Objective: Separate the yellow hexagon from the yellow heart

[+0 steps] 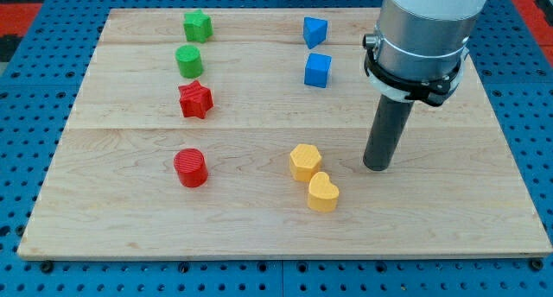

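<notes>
The yellow hexagon point(304, 161) sits on the wooden board, right of centre and low in the view. The yellow heart point(323, 192) lies just below and to its right, touching it or nearly so. My tip point(377, 167) rests on the board to the right of the hexagon, a short gap away, and up and right of the heart. It touches neither block.
A green star point(197, 26), a green cylinder point(189, 61), a red star point(195, 99) and a red cylinder point(190, 167) stand in a column at the view's left. Two blue blocks point(315, 30) point(317, 70) sit at the top centre. The board's right edge point(510, 159) is well away from my tip.
</notes>
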Available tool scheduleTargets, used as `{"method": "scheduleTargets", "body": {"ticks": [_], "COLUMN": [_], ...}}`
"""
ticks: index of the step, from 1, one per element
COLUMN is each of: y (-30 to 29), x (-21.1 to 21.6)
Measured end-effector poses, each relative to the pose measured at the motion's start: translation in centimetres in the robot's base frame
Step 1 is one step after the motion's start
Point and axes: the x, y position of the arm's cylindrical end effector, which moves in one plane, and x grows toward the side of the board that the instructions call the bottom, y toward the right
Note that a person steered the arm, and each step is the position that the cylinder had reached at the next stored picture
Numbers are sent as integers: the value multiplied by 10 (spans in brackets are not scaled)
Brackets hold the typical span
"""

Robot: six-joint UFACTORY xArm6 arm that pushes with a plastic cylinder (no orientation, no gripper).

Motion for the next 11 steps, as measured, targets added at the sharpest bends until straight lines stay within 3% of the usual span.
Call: {"method": "scheduleTargets", "body": {"ticks": [2,3,4,9,11], "y": [24,-46,-109,-117,-102], "x": [105,109,102,40,-16]}}
